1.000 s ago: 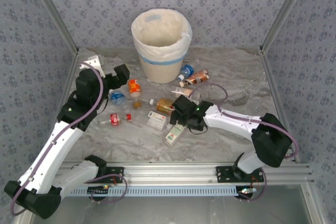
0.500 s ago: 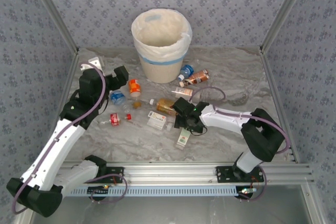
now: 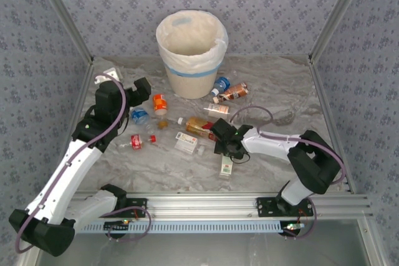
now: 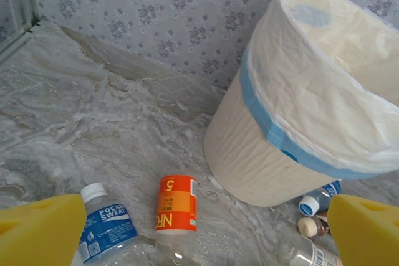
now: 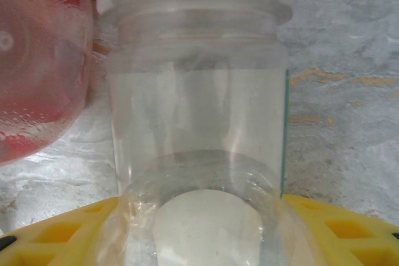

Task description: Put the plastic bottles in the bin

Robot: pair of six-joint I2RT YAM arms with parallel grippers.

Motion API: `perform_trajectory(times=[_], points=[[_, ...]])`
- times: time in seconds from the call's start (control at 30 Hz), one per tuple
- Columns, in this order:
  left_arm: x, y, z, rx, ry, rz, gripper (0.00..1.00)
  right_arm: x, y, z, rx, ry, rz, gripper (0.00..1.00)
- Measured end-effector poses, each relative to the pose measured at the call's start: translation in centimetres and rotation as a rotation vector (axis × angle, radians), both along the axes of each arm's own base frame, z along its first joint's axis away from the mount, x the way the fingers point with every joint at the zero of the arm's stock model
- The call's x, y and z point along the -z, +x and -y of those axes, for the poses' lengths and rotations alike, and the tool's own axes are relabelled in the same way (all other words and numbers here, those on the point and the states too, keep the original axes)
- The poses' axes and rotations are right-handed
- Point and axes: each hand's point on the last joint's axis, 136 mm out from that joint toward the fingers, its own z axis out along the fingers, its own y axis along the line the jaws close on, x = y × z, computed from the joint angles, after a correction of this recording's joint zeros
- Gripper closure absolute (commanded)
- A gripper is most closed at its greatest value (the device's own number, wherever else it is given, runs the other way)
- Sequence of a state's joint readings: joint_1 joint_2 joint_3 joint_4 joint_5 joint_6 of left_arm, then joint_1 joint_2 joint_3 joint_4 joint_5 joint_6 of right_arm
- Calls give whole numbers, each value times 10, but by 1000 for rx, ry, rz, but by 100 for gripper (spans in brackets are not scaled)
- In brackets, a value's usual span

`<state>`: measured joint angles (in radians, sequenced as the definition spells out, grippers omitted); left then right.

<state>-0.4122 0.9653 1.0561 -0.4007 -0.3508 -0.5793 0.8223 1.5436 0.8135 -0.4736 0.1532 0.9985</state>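
- The bin (image 3: 191, 54) stands upright at the back of the bench (image 3: 280, 91). Its white liner is folded over the rim above the light blue band.
- The plastic bottles all lie on the bench outside the bin, scattered on its near side.
- Closest to the bin, a blue-capped bottle (image 3: 221, 83) lies just beside its base on the right. A brown-labelled bottle (image 3: 234, 93) lies next to that one.
- An orange-labelled bottle (image 4: 176, 207) lies just in front of the bin towards its left. A blue-labelled bottle (image 4: 106, 228) lies beside it, further from the bin.
- An amber bottle (image 3: 199, 126), a white-labelled bottle (image 3: 186, 142) and a small red-labelled bottle (image 3: 136, 142) lie further out in front of the bin.
- The left gripper (image 4: 202, 232) hangs to the left of the bin and faces it. Its yellow fingers (image 4: 40, 232) are spread wide with nothing between them.
- The right gripper (image 5: 199, 228) is well in front of the bin. It is clamped on a clear bottle with a green-edged label (image 5: 196, 123), with one finger pressed against each side of the bottle's body.
- That held bottle is the one furthest from the bin. A red-tinted bottle (image 5: 37, 60) sits right beside it.
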Motion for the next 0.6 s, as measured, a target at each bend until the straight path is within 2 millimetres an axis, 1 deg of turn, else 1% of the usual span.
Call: perform_trajectory(times=[0.07, 0.17, 0.33, 0.47, 0.6], points=[[3, 1, -4, -21, -5, -7, 1, -4, 1, 3, 4, 1, 22, 45], [12, 1, -11, -53, -11, -26, 0, -17, 5, 8, 4, 15, 86, 49], [29, 1, -22, -109, -21, -66, 1, -56, 17, 16, -14, 34, 245, 51], [37, 0, -28, -139, -36, -86, 1, -85, 29, 20, -42, 33, 366, 54], [46, -2, -32, -165, -43, -104, 0, -112, 46, 22, -49, 39, 487, 53]])
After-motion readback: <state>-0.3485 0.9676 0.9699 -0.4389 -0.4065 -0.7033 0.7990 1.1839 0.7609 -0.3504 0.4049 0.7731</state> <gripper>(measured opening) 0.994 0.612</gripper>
